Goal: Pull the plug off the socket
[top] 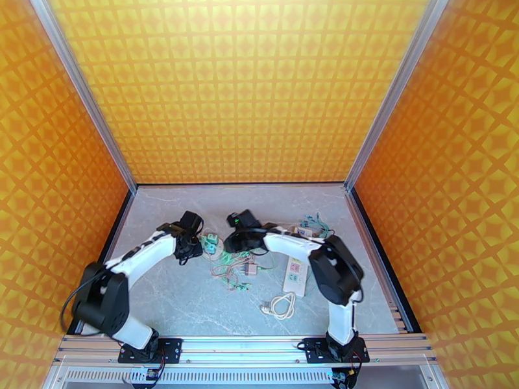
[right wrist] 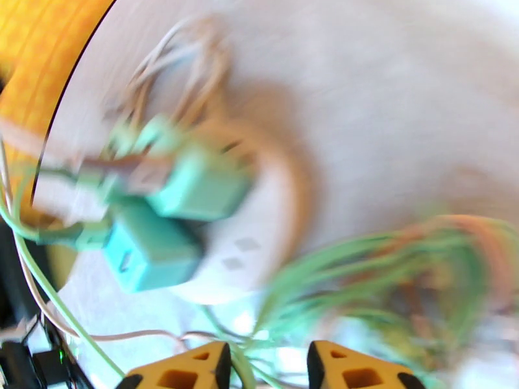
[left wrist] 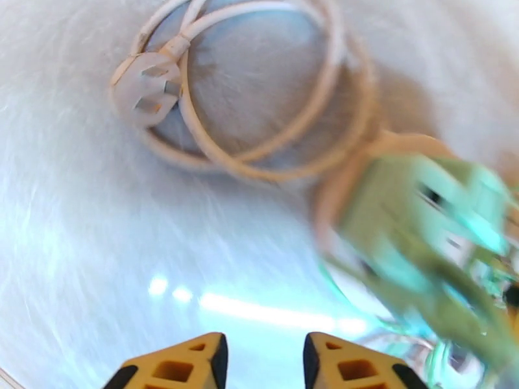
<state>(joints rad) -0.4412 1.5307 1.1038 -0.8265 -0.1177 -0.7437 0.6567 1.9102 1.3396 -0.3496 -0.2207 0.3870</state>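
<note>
**Operator:** Where does the socket lie?
**Legend:** On your table, right of centre toward the near edge: socket, coiled cord nearer that edge.
**Operator:** Jaws?
**Legend:** Your left gripper is parted and empty. Your right gripper is parted, with green wires possibly between its jaws; the view is blurred.

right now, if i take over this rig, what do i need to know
left gripper: jaws apart, empty.
right gripper: jaws apart, empty, over green wires.
power strip lies by the right arm; round white socket with green plugs on it sits between the grippers.
Done: both grippers are at the round socket.
To do: grip a plug and pull it off.
</note>
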